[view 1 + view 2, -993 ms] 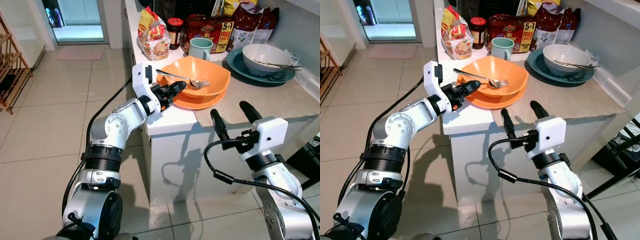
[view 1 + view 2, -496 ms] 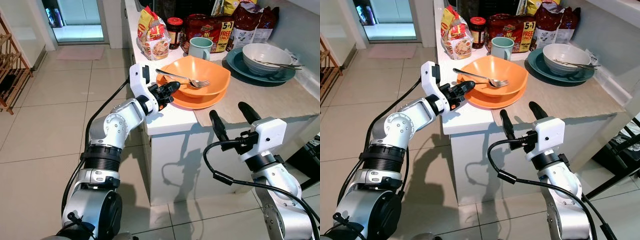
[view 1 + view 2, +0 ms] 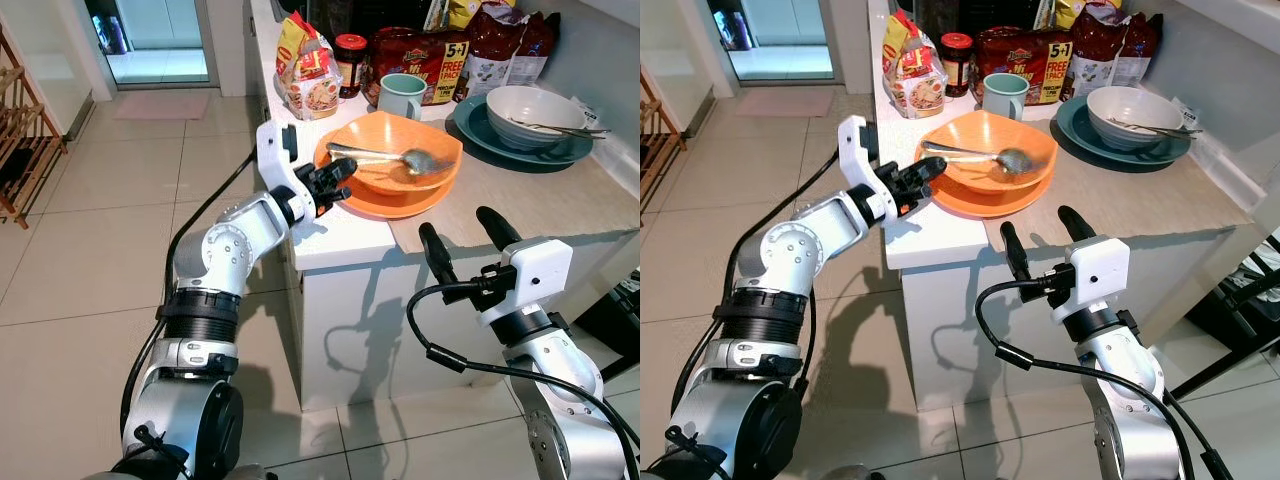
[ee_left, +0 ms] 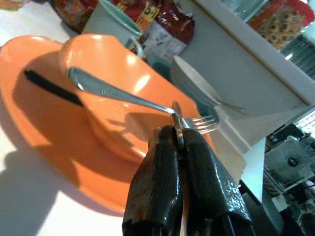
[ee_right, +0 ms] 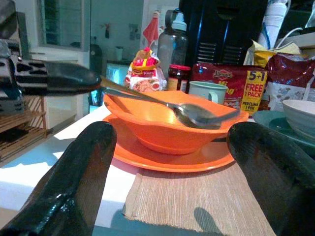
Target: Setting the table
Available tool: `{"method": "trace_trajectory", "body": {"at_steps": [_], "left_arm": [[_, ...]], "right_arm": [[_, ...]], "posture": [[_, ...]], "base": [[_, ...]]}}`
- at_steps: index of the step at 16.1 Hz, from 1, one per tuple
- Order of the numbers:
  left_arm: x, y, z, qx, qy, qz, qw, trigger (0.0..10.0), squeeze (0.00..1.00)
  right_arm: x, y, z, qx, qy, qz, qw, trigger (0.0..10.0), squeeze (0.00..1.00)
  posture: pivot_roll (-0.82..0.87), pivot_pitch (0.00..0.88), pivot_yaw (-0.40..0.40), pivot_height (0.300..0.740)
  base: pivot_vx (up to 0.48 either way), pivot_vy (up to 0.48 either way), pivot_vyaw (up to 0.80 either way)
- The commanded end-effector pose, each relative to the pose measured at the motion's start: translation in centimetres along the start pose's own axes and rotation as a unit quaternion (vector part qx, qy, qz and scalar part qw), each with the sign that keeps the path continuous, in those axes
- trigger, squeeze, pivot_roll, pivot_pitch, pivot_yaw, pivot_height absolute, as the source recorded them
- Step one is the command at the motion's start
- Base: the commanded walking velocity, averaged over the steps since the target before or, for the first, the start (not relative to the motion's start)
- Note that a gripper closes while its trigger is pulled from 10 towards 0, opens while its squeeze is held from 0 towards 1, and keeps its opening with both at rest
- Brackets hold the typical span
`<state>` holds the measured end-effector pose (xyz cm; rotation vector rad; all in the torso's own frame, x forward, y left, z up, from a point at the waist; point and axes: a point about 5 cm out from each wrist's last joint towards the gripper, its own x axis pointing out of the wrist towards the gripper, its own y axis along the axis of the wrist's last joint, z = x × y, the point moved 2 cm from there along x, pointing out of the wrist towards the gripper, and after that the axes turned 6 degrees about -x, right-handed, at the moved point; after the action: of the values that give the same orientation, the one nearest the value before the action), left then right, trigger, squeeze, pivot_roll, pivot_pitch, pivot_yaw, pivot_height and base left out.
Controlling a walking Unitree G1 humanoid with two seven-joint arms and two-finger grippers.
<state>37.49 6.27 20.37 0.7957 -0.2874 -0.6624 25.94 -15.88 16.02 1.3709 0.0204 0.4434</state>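
A silver metal spoon (image 3: 390, 155) held in the left gripper and a fork (image 4: 147, 104) are over a glossy orange bowl (image 3: 400, 150) stacked on an orange plate (image 3: 385, 205) at the frame's upper centre.

Glossy orange plastic bowl (image 3: 400, 155) on matching plate (image 3: 385, 203); polished metal spoon (image 3: 985, 155); rough woven placemat (image 5: 197, 201); glossy floor tiles (image 3: 90, 260).

Head eyes look down at the counter; both wrist views (close) share the orange bowl (image 5: 170, 129).
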Motion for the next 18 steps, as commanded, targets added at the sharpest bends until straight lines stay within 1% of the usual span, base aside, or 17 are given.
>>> {"method": "trace_trajectory", "body": {"at_steps": [1,4,5,6,7,8,9,10,11,12,13,14,18], "left_arm": [[-0.3,0.6,0.6,0.004,-0.011,0.008,1.000,0.0,0.00],[-0.8,1.0,1.1,0.007,-0.024,0.026,0.999,0.0,0.00],[-1.2,1.7,1.6,0.020,-0.035,0.050,0.998,0.0,0.00],[-1.8,2.8,2.2,0.026,-0.051,0.098,0.993,0.0,0.00],[-2.2,3.4,2.5,0.026,-0.060,0.124,0.990,0.0,0.00],[-2.6,3.8,2.7,0.034,-0.060,0.141,0.988,0.0,0.00],[-3.7,4.9,3.1,0.046,-0.062,0.186,0.979,0.0,0.00],[-4.8,5.8,3.3,0.047,-0.059,0.226,0.971,0.0,0.00],[-6.3,6.5,3.4,0.054,-0.056,0.258,0.963,0.0,0.00],[-6.8,6.7,3.3,0.060,-0.053,0.268,0.960,0.0,0.00],[-7.6,6.5,3.3,0.078,-0.051,0.275,0.957,0.0,0.00],[-8.1,6.0,3.3,0.090,-0.051,0.272,0.957,0.0,0.00],[-7.9,5.3,3.1,0.090,-0.038,0.266,0.959,0.0,0.00]], "right_arm": [[0.0,0.1,0.0,0.003,0.001,-0.002,1.000,10.0,0.00],[0.0,0.1,-0.1,0.004,0.001,-0.001,1.000,10.0,0.00],[0.0,0.2,-0.1,0.005,0.001,0.000,1.000,10.0,0.00],[0.0,0.3,-0.1,0.004,-0.002,0.003,1.000,10.0,0.00],[0.1,0.4,0.0,0.004,-0.003,0.005,1.000,10.0,0.00],[0.1,0.5,0.1,0.004,-0.005,0.007,1.000,10.0,0.00],[0.3,0.9,0.2,0.006,-0.011,0.014,1.000,10.0,0.00],[0.5,1.3,0.3,0.009,-0.014,0.021,1.000,10.0,0.00],[0.9,1.7,0.3,0.013,-0.015,0.029,0.999,10.0,0.00],[1.0,1.8,0.3,0.013,-0.015,0.031,0.999,10.0,0.00],[1.3,2.0,0.4,0.013,-0.018,0.034,0.999,10.0,0.00],[1.5,2.1,0.6,0.013,-0.030,0.039,0.999,10.0,0.00],[1.8,2.1,0.7,0.019,-0.037,0.037,0.998,10.0,0.00]], "posture": [[0.02,0.008,-0.003,0.740],[0.02,0.008,-0.003,0.740],[0.02,0.008,-0.003,0.740],[0.02,0.008,-0.002,0.740],[0.02,0.009,-0.002,0.740],[0.02,0.008,-0.002,0.740],[0.02,0.005,-0.008,0.740],[0.02,0.006,-0.013,0.740],[0.00,0.008,-0.023,0.740],[0.00,0.009,-0.025,0.740],[-0.01,0.012,-0.035,0.740],[-0.01,0.009,-0.039,0.740],[0.00,0.001,-0.046,0.740]], "base": [[0.000,0.000,0.00],[0.000,0.000,0.00],[0.000,0.000,0.00],[0.000,0.000,0.00],[0.000,0.000,0.00],[0.000,0.000,0.00],[0.000,0.000,0.00],[0.000,0.000,0.00],[0.000,0.000,0.00],[0.000,0.000,0.00],[0.000,0.000,0.00],[0.000,0.000,0.00],[0.000,0.000,0.00]]}}
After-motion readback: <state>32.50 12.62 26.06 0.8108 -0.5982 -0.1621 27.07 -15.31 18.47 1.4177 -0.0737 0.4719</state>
